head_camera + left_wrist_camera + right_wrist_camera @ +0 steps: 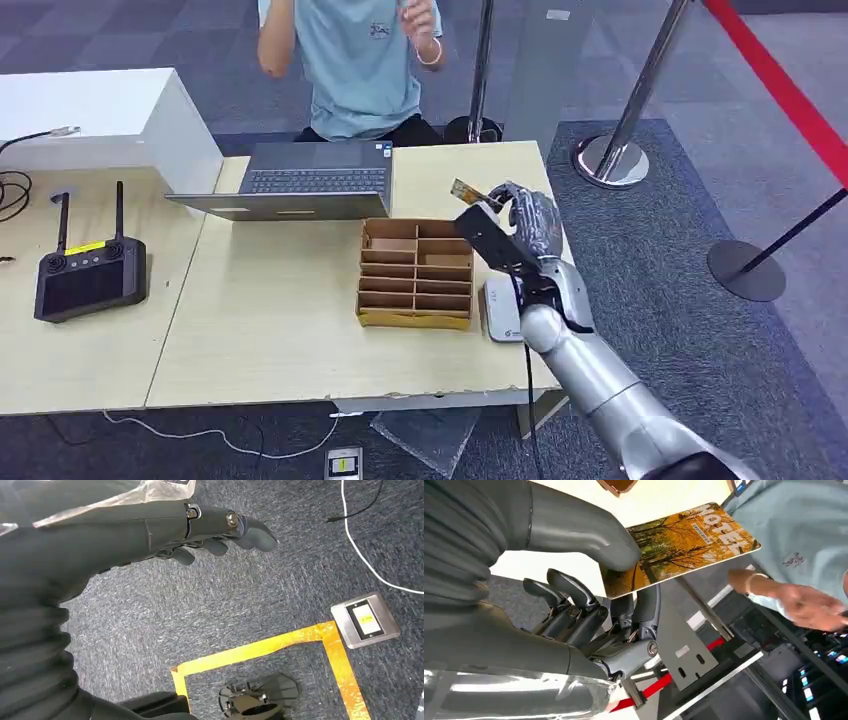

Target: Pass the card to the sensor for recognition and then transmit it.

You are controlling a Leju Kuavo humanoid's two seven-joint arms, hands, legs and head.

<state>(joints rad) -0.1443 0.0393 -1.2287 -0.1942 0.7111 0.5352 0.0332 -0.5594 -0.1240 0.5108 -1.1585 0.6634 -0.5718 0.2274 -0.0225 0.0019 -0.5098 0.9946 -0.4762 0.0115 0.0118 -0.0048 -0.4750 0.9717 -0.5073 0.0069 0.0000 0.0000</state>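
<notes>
The right hand is up in the air at the middle right of the head view, above the far right part of the counter. It holds the card pinched between the thick thumb and a dark finger. The other fingers curl loosely under it. In the right wrist view the card shows a picture of yellow and orange trees, and big white letters on it read "HOTEL". There is smaller writing on it too, but it is too tiny to read. In the head view the card sticks out of the hand toward the upper left, pointing to the person in the light blue shirt who sits behind the counter at the top of the frame.

Below the hand, at the right edge of the counter, lies a small white sensor. Just left of it sits a brown cardboard box with many little slots. A grey laptop lies open near the person. A black remote with a yellow label sits at the left.

The left hand hangs over the grey carpet floor. Its fingers are a bit bent and apart and hold nothing. Yellow tape marks the floor.
</notes>
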